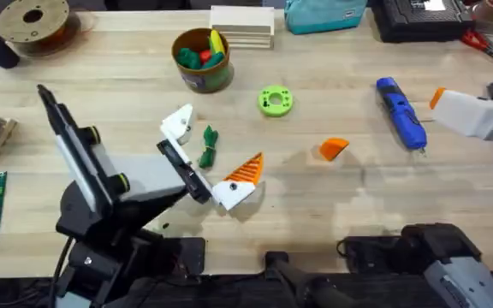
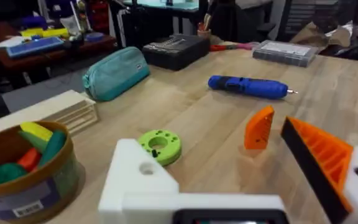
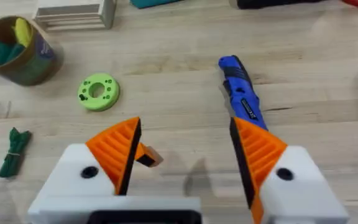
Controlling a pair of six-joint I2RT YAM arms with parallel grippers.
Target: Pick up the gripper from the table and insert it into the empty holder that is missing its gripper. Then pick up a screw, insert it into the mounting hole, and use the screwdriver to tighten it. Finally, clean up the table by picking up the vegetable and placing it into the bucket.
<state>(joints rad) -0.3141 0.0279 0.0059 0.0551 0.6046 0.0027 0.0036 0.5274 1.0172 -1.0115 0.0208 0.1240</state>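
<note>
Orange gripper (image 1: 334, 149) lies loose beside the screwdriver (image 1: 400, 113); right gripper (image 3: 185, 163) hangs wide open and empty above it, left gripper (image 1: 214, 154) apparently likewise; a skewed pinch risks flipping it

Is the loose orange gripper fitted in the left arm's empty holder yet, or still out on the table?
Still out. The gripper lies on the table, apart from the empty holder, which carries no orange pad.
</note>
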